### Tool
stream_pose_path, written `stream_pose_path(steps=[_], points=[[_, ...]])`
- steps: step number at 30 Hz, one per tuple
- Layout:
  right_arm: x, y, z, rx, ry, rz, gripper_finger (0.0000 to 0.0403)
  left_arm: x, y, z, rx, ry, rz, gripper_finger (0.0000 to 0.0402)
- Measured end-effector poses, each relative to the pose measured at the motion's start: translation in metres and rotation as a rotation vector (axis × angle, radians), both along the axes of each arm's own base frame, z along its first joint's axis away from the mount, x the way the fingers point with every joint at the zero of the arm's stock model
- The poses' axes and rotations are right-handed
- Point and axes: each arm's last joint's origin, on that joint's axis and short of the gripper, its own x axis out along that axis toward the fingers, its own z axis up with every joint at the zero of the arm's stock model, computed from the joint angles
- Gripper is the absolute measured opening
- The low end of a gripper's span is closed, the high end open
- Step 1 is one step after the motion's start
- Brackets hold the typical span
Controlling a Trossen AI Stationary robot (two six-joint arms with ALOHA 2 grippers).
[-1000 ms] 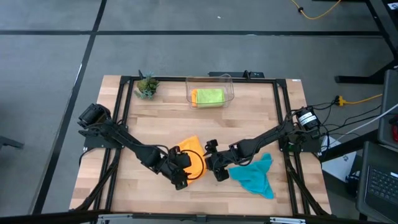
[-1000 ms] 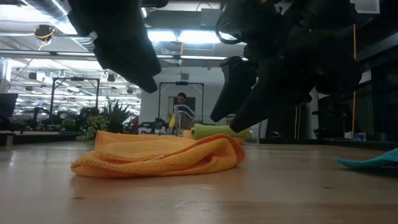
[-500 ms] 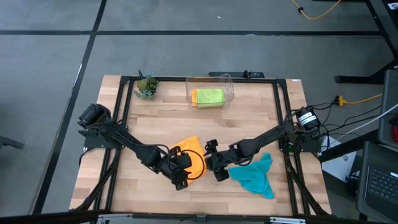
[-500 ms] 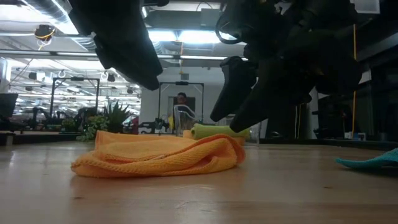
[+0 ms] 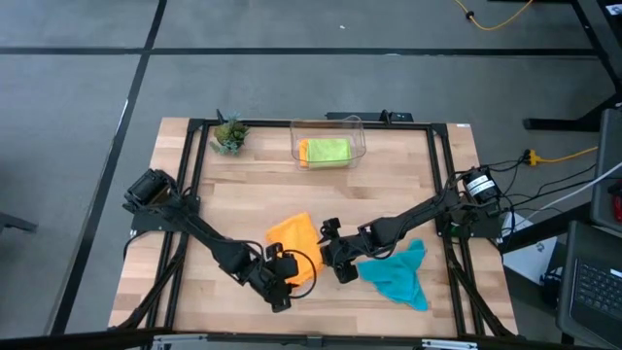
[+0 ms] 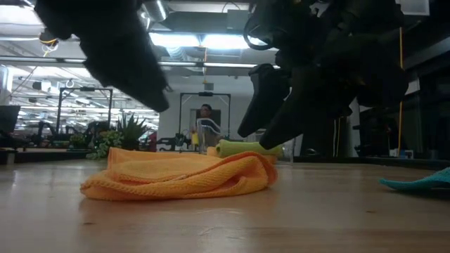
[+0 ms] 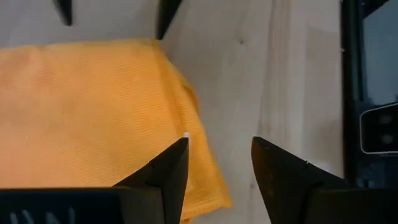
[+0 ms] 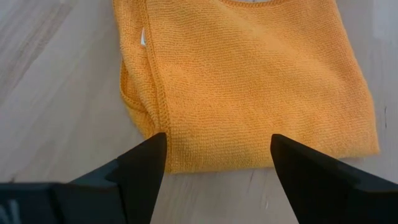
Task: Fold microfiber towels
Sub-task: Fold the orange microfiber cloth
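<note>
**Orange towel lying folded between two empty grippers**

Orange microfiber towel (image 5: 294, 236) is lying folded on the wooden table (image 5: 243, 194), near its front middle, with doubled layers showing along one edge in the low view. Left gripper (image 5: 279, 288) is hovering just beside the towel's front corner, its fingers (image 7: 168, 171) standing partly apart with nothing between them. Right gripper (image 5: 337, 261) is hanging just past the towel's right edge, fingers spread wide and holding nothing. A teal towel (image 5: 398, 274) is lying crumpled near the right arm, apart from the orange one, and a lime green towel (image 5: 326, 151) is sitting folded in the clear plastic bin (image 5: 328, 123) at the back, beside the potted plant (image 5: 228, 134).

This cloth is looking light, limp and grippy rather than slippery, so it will likely sag and unfold if lifted by one layer. Pinching a corner or hemmed edge through all layers seems the safest hold.
</note>
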Motion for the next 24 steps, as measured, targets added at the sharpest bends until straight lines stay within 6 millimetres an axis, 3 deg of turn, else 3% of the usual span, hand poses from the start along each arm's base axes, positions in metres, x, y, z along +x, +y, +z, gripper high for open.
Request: stream_pose_path(steps=[10, 19, 24], points=[[0.0, 0.0, 0.0, -0.001, 0.001, 0.008, 0.0289, -0.001, 0.001, -0.012, 0.087, 0.029, 0.011, 0.0167], [-0.002, 0.003, -0.002, 0.057, 0.049, 0.095, 0.0289, 0.004, -0.002, -0.041, 0.18, 0.082, -0.033, 0.0167], [0.0, 0.004, -0.005, 0.033, 0.041, 0.181, 0.0289, 0.003, -0.003, -0.043, 0.152, 0.105, -0.041, 0.0167]])
